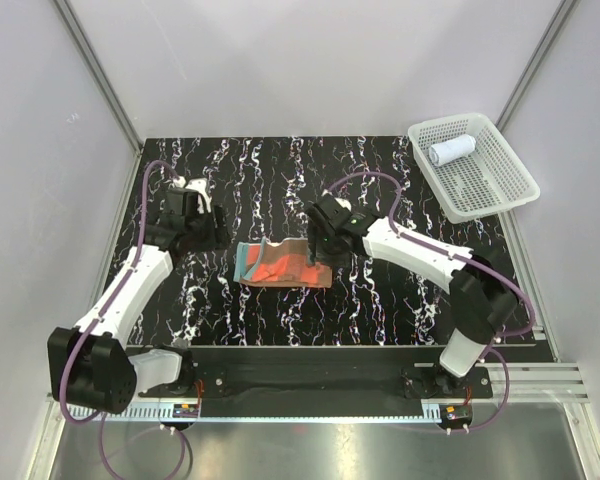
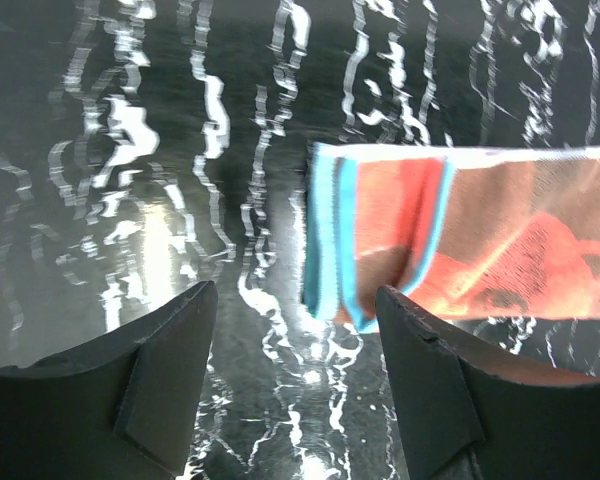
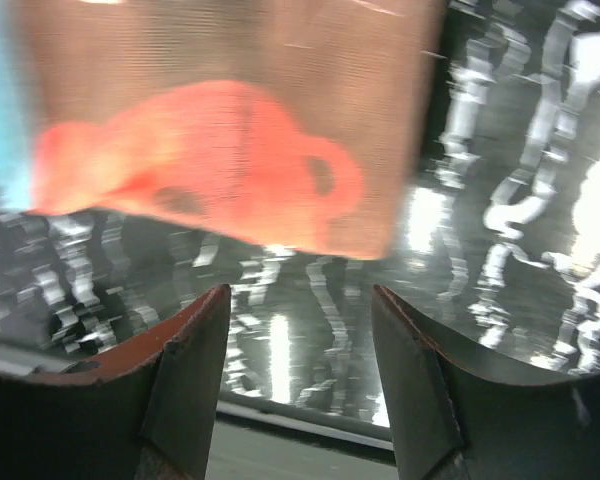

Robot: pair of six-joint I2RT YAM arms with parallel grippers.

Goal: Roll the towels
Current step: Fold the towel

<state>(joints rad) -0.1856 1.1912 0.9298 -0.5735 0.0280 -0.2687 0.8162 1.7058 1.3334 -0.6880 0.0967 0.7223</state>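
Note:
The orange-red towel (image 1: 283, 265) with teal edging lies folded flat mid-table, brown side up with orange patches; it also shows in the left wrist view as a strip (image 2: 460, 235) and in the right wrist view (image 3: 220, 130). A rolled white towel (image 1: 451, 150) lies in the basket. My left gripper (image 1: 212, 222) hovers left of the towel's teal end, open and empty (image 2: 295, 300). My right gripper (image 1: 313, 255) is over the towel's right end, open, nothing between its fingers (image 3: 300, 300).
A white mesh basket (image 1: 490, 190) sits at the back right corner, partly overhanging the black marbled table (image 1: 380, 300). White walls with metal frame rails enclose the table on three sides.

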